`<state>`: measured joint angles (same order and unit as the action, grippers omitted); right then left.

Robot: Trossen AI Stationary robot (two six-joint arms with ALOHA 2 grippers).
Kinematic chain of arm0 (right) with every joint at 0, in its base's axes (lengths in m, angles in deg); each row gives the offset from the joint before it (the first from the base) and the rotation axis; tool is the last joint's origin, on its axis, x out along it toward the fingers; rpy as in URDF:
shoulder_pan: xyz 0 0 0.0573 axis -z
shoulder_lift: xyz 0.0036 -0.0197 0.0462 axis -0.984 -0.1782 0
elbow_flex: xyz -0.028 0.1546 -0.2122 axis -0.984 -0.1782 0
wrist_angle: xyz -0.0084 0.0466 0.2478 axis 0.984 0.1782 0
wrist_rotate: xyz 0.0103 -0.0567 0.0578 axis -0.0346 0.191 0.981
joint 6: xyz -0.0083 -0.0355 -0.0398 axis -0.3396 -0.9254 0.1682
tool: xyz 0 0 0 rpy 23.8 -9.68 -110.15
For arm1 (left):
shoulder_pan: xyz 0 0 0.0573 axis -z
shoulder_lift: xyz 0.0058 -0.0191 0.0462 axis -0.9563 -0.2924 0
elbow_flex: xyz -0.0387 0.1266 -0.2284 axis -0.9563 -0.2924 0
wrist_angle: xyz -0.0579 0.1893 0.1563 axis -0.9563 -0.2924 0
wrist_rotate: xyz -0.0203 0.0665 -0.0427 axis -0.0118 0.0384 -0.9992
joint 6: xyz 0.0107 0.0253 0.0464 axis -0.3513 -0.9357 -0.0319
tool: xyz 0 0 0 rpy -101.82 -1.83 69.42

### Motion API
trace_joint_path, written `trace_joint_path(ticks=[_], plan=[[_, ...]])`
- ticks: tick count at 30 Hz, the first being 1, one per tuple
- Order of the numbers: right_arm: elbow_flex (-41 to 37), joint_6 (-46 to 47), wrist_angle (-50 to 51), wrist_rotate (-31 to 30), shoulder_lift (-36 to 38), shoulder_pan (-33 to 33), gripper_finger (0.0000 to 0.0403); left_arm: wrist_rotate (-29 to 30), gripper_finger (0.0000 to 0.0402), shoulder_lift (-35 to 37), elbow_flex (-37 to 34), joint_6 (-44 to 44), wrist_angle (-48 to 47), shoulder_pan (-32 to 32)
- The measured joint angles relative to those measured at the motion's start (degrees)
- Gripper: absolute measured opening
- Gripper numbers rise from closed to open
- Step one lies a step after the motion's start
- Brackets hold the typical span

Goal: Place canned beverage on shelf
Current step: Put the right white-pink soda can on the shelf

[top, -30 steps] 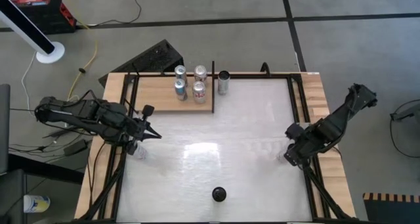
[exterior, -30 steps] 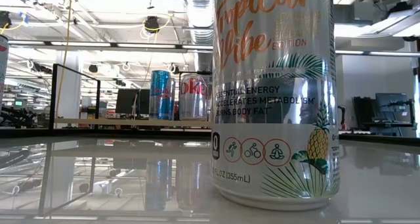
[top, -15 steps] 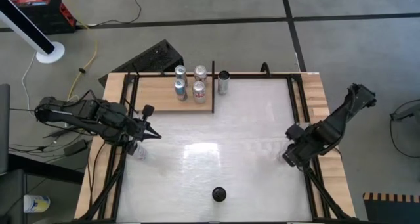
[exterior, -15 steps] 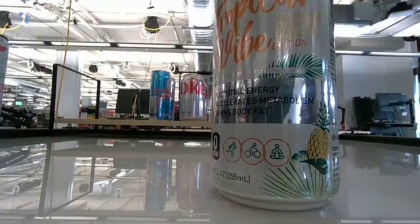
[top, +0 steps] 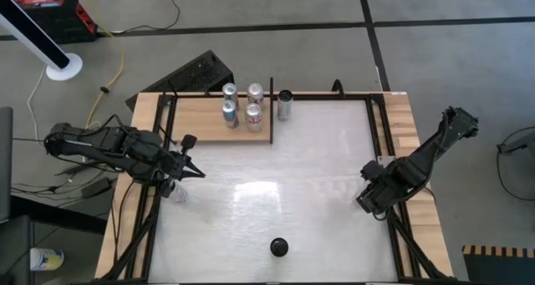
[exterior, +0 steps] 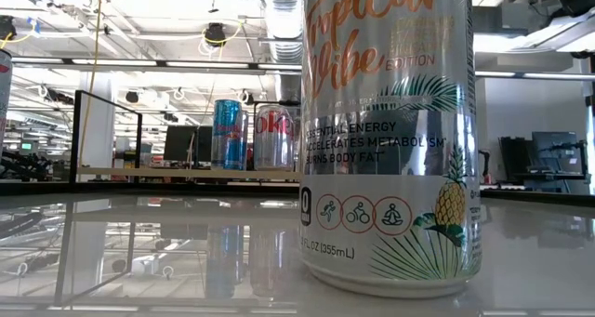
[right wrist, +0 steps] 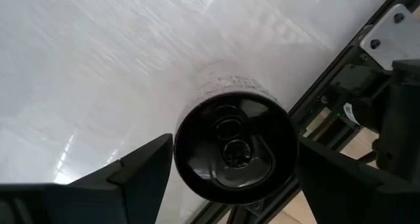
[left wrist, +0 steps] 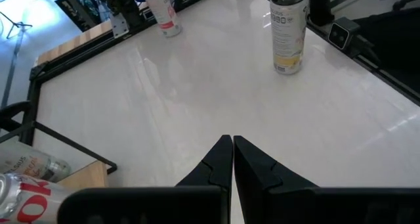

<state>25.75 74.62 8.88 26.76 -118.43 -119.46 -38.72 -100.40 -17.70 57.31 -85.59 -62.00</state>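
1. Nearest the low camera, a tall silver pineapple-print can (exterior: 390, 140) is standing upright on the white table (top: 276, 168), well apart from the shelf (top: 196, 122) and toward the table's front edge; nothing is touching it
2. Farther in, the right pincer (right wrist: 234, 171) is hanging over another upright can (right wrist: 235, 148), well apart from the shelf, near the table's opposite side rail. Its fingers (right wrist: 141, 168) are standing released on either side of the can's dark top, not gripping it
3. That is what is changing: over the last second the right arm has been edging down and is now covering this can from above. Judging by that, the grasp is being lined up and the carry to the shelf is not yet started
4. The left pincer (top: 194, 172) is waiting clenched and empty, near the shelf's front edge
5. Farthest back, four cans (top: 242, 103) are already standing on the shelf, and a fifth can (top: 285, 104) is standing on the table just beside the shelf's end
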Motion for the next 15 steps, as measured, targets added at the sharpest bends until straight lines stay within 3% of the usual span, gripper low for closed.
trace_joint_path(ticks=[6,12,15], plan=[[0.02,1.32,-0.06,1.01,0.04,0.0,0.0276,0.0,0.0,0.01,0.0,0.03,-0.74,0.0],[0.89,0.85,-0.92,0.78,-0.04,0.0,0.0273,0.0,0.0,0.0,0.0,0.31,-0.72,0.0],[2.93,-0.84,-3.42,-2.63,-0.03,0.12,0.0273,0.0,0.0,0.0,0.0,0.61,-0.74,0.0]])
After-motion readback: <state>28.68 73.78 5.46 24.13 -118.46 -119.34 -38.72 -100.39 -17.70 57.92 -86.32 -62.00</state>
